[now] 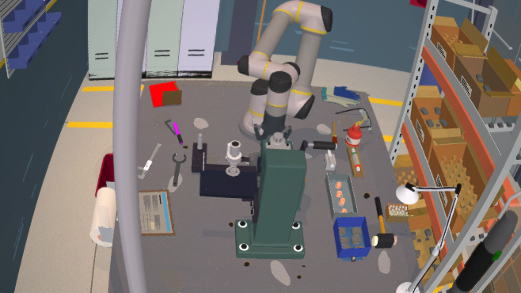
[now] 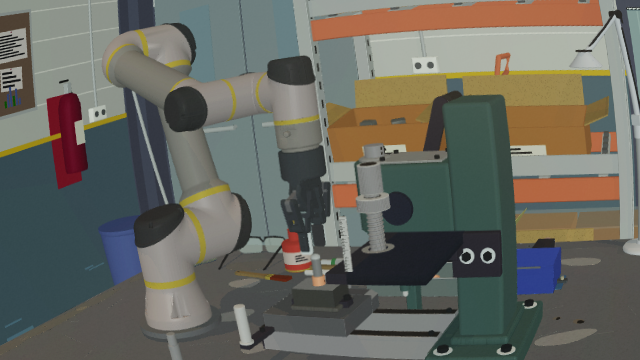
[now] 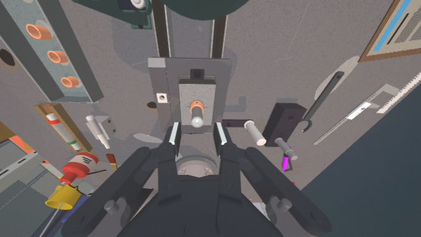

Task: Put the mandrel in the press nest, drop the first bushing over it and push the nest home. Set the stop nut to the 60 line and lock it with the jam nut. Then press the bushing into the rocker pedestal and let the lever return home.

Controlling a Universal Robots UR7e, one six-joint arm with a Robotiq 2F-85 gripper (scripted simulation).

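Note:
An orange bushing [image 3: 196, 106] sits around the grey mandrel [image 3: 197, 119], which stands upright in the grey press nest [image 3: 196, 99] on its slide, out in front of the green press [image 1: 282, 186]. Just above the mandrel [image 2: 315, 263] my gripper [image 2: 305, 243] hangs open and empty. The threaded stop screw with its nuts [image 2: 373, 200] stands at the press head over the black table. Four more bushings lie in a tray [image 3: 51, 56] beside the press.
Behind the bench stand shelves of cardboard boxes and lockers. On the bench lie a hook spanner [image 3: 321, 97], a black block [image 3: 284, 123], a steel rule [image 3: 364, 110], a red-capped bottle [image 3: 78, 165], a hammer [image 1: 381, 223] and a blue bin [image 1: 351, 236].

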